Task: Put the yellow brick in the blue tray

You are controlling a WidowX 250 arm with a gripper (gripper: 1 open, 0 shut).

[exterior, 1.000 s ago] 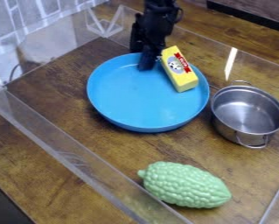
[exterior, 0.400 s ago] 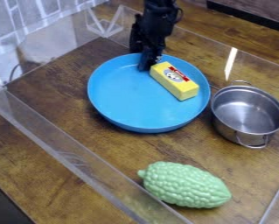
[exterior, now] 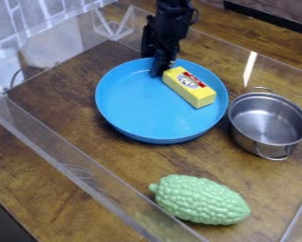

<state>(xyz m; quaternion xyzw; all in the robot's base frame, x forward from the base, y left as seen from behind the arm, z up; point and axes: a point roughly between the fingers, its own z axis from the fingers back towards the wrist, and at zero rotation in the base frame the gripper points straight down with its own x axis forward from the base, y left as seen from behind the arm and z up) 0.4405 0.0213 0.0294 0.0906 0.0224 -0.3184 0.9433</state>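
Stock as I read it from my station, left to right across the wooden table (exterior: 59, 113):

1 × blue tray (exterior: 140, 112), round and shallow, raised rim, sitting toward the table's far middle.

1 × black gripper (exterior: 161, 66), pointing steeply down over the tray's far rim, its tip touching or just beside the brick's far end. I cannot tell whether the pincer stands apart or together; the fingers merge into one dark shape.

1 × yellow brick (exterior: 190, 86), white-and-red label up, lying flat on the right side of the tray against its rim.

1 × green bumpy gourd toy (exterior: 200, 199), on its side near the table's front edge, well apart from the tray.

1 × steel pot (exterior: 268, 122), upright, just right of the tray near the table's right edge.
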